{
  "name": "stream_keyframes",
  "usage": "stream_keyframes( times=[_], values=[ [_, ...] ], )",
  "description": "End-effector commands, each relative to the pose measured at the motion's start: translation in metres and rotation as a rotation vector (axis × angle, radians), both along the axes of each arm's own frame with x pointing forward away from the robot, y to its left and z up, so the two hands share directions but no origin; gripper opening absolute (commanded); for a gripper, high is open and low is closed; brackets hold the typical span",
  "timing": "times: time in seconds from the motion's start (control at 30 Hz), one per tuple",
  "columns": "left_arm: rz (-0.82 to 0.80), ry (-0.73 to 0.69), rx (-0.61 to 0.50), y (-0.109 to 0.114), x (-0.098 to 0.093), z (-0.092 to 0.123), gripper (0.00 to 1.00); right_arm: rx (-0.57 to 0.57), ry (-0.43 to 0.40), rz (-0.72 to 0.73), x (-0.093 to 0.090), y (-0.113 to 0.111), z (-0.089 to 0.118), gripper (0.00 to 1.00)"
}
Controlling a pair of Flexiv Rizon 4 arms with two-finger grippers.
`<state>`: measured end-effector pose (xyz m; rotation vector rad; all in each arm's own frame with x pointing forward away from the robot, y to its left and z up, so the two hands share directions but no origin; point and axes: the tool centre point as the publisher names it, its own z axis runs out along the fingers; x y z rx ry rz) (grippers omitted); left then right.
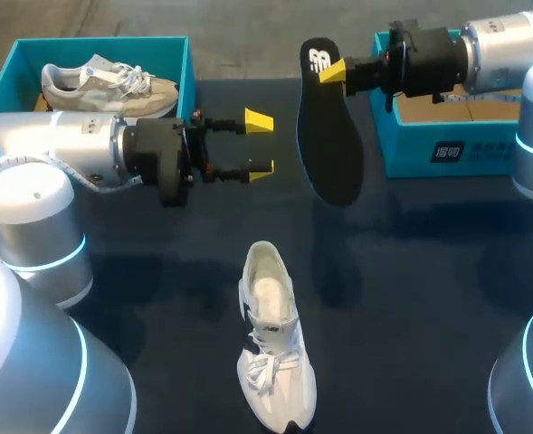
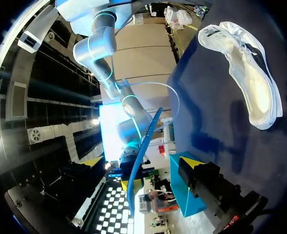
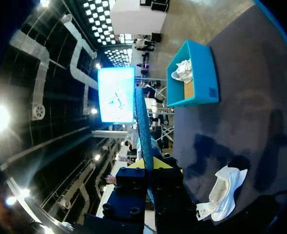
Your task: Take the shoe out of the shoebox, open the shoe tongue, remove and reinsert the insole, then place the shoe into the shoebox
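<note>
1. You have a dark table (image 1: 429, 298) under everything.
2. At your 10 o'clock, at the table's far corner, stands a teal box (image 1: 187, 72) with its top open.
3. Inside that box you see a beige and grey sneaker (image 1: 108, 84) with white laces. Its toe points to 3 o'clock and its heel to 9 o'clock.

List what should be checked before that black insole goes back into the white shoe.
1. Right gripper shut on insole: ok.
2. Left gripper open, holding nothing: ok.
3. Shoe upright on table, opening upward: ok.
4. Shoe steadied by a gripper: not ok, neither touches it.
5. Inside of shoe free up to the toe: cannot tell.
6. Insole apart from left gripper: ok.
</note>
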<state>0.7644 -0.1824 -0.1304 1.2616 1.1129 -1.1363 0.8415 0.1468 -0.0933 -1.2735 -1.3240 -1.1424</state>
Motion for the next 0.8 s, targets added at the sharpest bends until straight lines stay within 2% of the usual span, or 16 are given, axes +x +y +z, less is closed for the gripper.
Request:
stream_keyframes(
  times=[0.03, 0.23, 0.43, 0.53, 0.8],
  values=[
    [0.001, 0.0, 0.001, 0.0, -0.001, 0.0, 1.0, -0.002, 0.001, -0.001, -0.001, 0.0, 0.0, 0.0],
    [0.001, 0.0, 0.001, 0.0, -0.001, 0.0, 1.0, -0.002, 0.001, -0.001, -0.001, 0.0, 0.0, 0.0],
    [0.019, 0.01, 0.005, -0.005, 0.006, 0.001, 1.0, 0.012, 0.064, 0.013, 0.007, 0.01, -0.013, 0.0],
    [0.032, 0.022, -0.003, -0.006, 0.011, 0.002, 1.0, 0.0, 0.128, 0.021, 0.007, 0.013, -0.02, 0.0],
    [0.032, 0.044, -0.015, -0.017, 0.019, 0.002, 1.0, 0.0, 0.128, 0.021, 0.007, 0.013, -0.02, 0.0]
  ],
)
